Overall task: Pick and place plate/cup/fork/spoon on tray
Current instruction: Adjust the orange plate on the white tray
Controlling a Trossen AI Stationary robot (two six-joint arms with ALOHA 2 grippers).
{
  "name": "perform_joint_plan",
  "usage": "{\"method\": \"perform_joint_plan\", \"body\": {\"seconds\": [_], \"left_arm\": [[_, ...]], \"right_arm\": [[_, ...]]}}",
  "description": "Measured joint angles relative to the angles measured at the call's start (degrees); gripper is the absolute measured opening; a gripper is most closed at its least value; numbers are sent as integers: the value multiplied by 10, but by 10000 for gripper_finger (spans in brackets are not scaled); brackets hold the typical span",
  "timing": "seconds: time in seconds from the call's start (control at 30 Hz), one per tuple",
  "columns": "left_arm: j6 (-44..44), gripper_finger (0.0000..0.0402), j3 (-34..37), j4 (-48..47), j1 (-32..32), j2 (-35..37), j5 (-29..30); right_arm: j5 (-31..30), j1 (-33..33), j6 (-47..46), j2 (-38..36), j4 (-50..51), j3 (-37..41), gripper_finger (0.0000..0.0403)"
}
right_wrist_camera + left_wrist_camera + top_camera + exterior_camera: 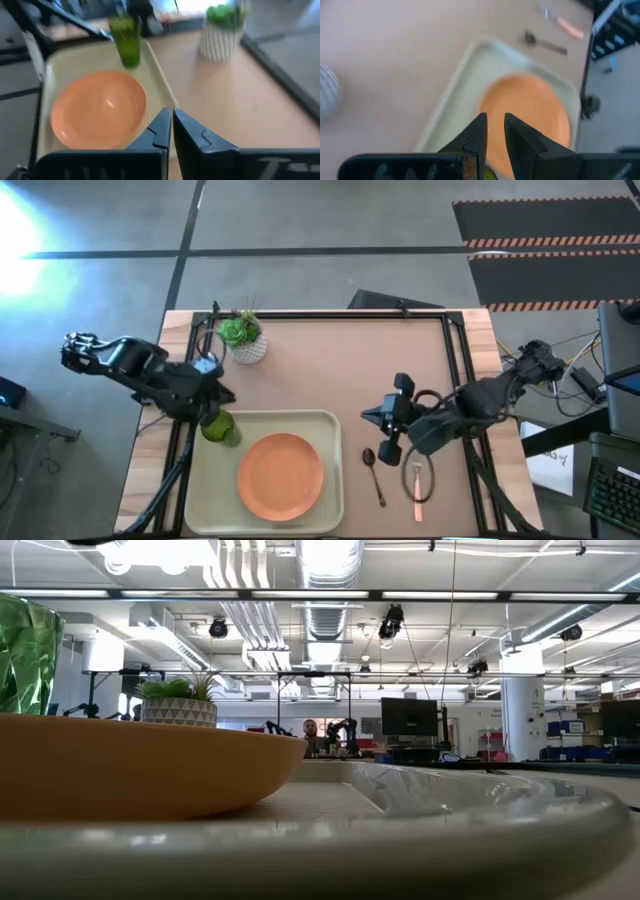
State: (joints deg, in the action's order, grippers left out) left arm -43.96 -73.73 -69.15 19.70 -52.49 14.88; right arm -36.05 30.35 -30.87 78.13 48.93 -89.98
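The cream tray point(330, 418) lies at the table's near edge with the orange plate point(281, 475) flat on it. My left gripper point(212, 405) is nearly shut, empty, above the green cup point(219, 427) over the tray's far-left corner. The cup also shows in the right wrist view point(125, 37). The dark spoon point(373, 475) and the pink-handled fork point(417, 482) lie on the table right of the tray. My right gripper point(385, 425) is shut and empty above the table, just beyond the spoon. My left gripper holds nothing and is above the cup with the fingers pointing down. A sliver of green point(489, 174) shows between the nearly closed fingers. The cup stands upright below the gripper; I cannot tell whether its bottom touches the tray.
A white pot with a green plant point(245, 340) stands at the table's far left, just beyond the left gripper. Bare table lies between the pot, the tray and the right arm. Dark frame rails run along the table's left and right sides.
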Motion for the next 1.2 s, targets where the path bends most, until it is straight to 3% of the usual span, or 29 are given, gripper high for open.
{"method": "perform_joint_plan", "body": {"seconds": [0.13,0.23,0.5,0.63,0.87,1.0,1.2], "left_arm": [[56,48,-26,28,0,2,61],[106,48,-32,70,0,3,73],[210,48,-29,165,0,5,73],[237,48,-30,177,0,5,73],[249,48,-29,177,0,15,69],[251,47,-29,177,0,25,63],[255,47,-27,176,0,38,53]], "right_arm": [[9,0,-119,0,-8,92,8],[34,0,-194,0,-75,172,8],[107,-19,-201,73,-457,329,8],[180,-49,-208,147,-506,325,8],[313,-97,-162,261,-506,235,8],[346,-115,-116,291,-487,181,8],[342,-138,-68,291,-325,115,8]]}}
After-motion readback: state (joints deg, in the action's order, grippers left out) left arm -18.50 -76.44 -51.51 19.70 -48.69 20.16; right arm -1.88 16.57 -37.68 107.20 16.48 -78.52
